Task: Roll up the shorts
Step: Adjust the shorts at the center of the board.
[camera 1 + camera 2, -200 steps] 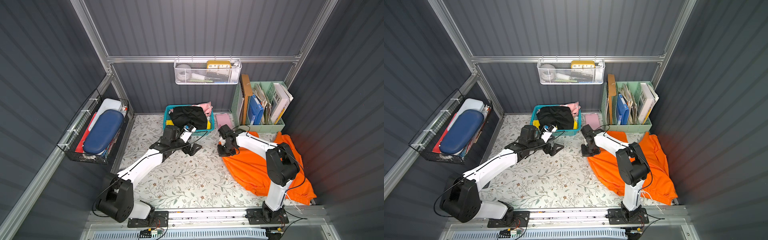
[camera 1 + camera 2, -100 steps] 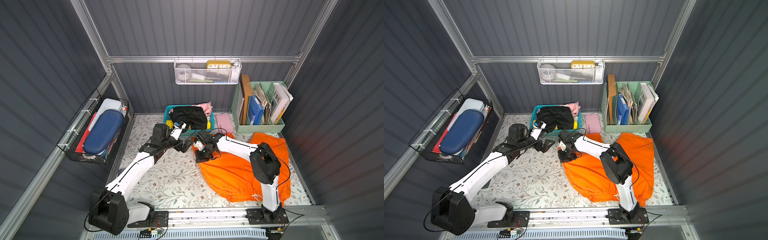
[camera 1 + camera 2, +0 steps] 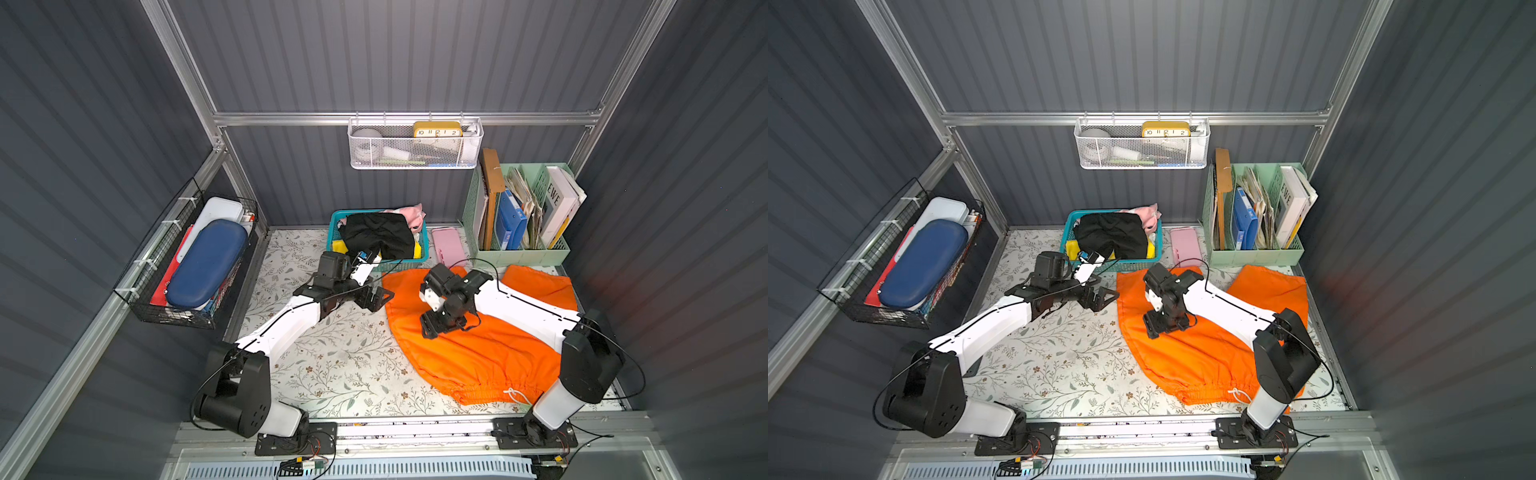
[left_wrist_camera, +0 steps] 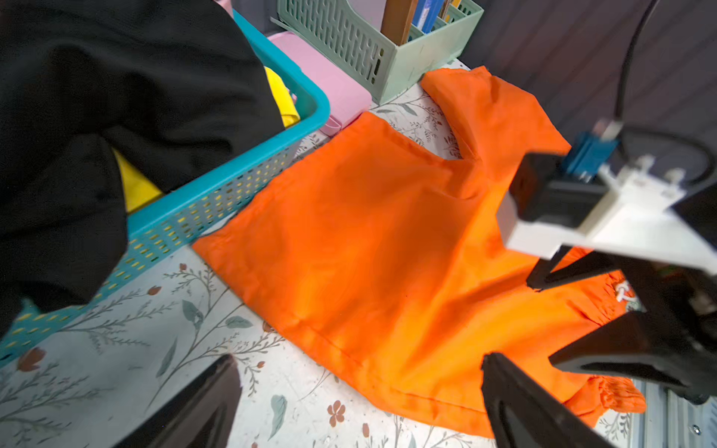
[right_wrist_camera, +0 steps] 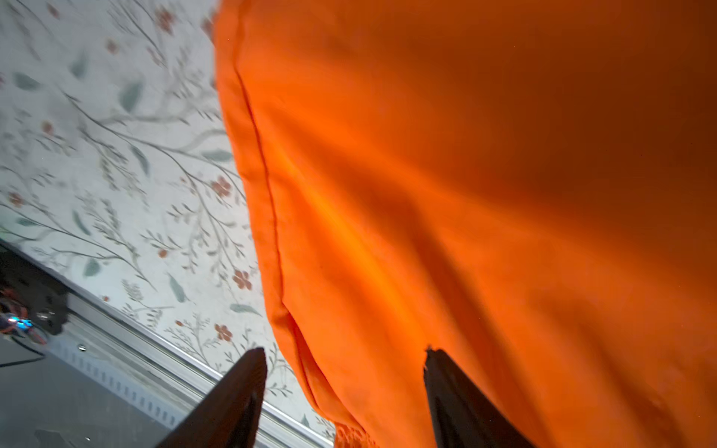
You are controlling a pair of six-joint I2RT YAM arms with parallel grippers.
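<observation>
The orange shorts lie spread flat on the floral table, right of centre, waistband and white drawstring toward the front. My right gripper hovers over their left part, open, with the cloth under the jaws and not pinched. My left gripper stands open beside the shorts' left hem, holding nothing. The black shorts lie bunched on top of the teal basket at the back.
The basket also holds a yellow cloth and a pink cloth. A pink case and a green file organizer stand at the back right. A wire basket hangs on the left wall.
My right gripper dragged the orange shorts left toward the table's middle, then opened and let go, drawing back over the cloth. The left arm shifted slightly and stays open.
</observation>
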